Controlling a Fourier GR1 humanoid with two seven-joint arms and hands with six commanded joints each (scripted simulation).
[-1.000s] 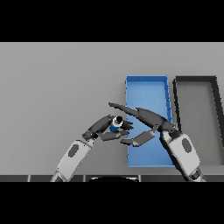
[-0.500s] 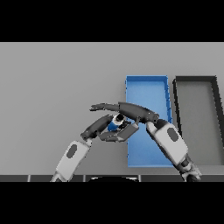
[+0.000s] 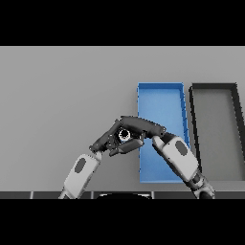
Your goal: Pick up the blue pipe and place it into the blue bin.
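The blue pipe [image 3: 125, 135] shows end-on as a small ring with a dark bore, just left of the blue bin [image 3: 160, 98]. My right hand [image 3: 143, 127] reaches in from the lower right, and its fingers curl over the pipe's top and near side. From the lower left my left hand [image 3: 102, 141] meets the pipe, fingers closed against its left side. Most of the pipe's body is hidden between the two hands. The long blue bin lies open on the table, and my right forearm crosses its near half.
A dark grey bin [image 3: 215, 129] of the same shape lies right beside the blue bin. Grey tabletop [image 3: 62, 91] stretches to the left and to the far side.
My right hand has swung left from over the blue bin and closed its spread fingers round the pipe. The left hand and the pipe have stayed nearly where they were.
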